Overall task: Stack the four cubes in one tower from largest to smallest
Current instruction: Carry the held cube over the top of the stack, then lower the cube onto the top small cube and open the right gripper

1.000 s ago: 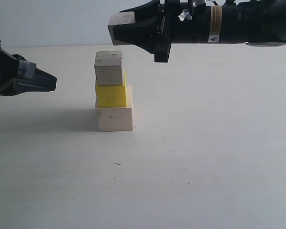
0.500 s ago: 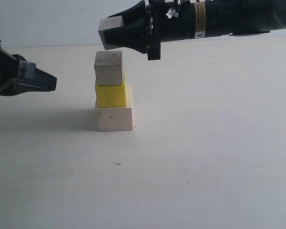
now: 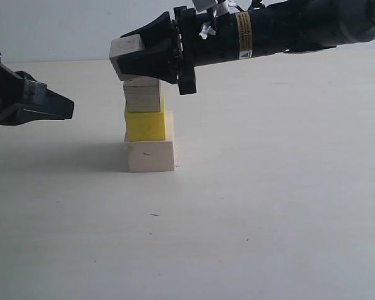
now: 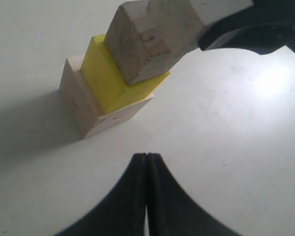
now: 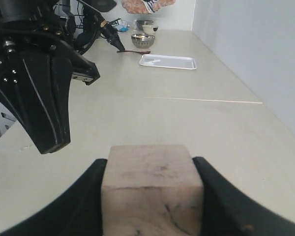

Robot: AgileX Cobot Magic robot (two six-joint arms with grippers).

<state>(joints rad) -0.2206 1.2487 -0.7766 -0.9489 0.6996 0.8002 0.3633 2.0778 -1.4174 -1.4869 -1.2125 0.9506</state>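
On the table stands a column of three cubes: the large pale wooden cube [image 3: 150,155] at the bottom, the bright yellow cube [image 3: 145,125] on it, the layered-plywood cube [image 3: 142,97] on top. My right gripper [image 3: 130,57] is shut on the smallest pale wooden cube [image 3: 127,49] and holds it just over the plywood cube, reaching slightly past its left edge; whether they touch I cannot tell. That small cube [image 5: 151,189] fills the space between the right fingers. My left gripper [image 3: 61,107] hangs shut and empty to the left of the column. The column [image 4: 115,78] also shows in the left wrist view.
The pale table [image 3: 269,187] stretches wide around the column. In the right wrist view a white tray [image 5: 168,61], a metal bowl [image 5: 143,40] and a spoon [image 5: 132,51] lie far off, with the left arm [image 5: 37,83] close by.
My right gripper has carried the small cube leftward and downward, from up and right of the column to just over its top. The left gripper has stayed still.
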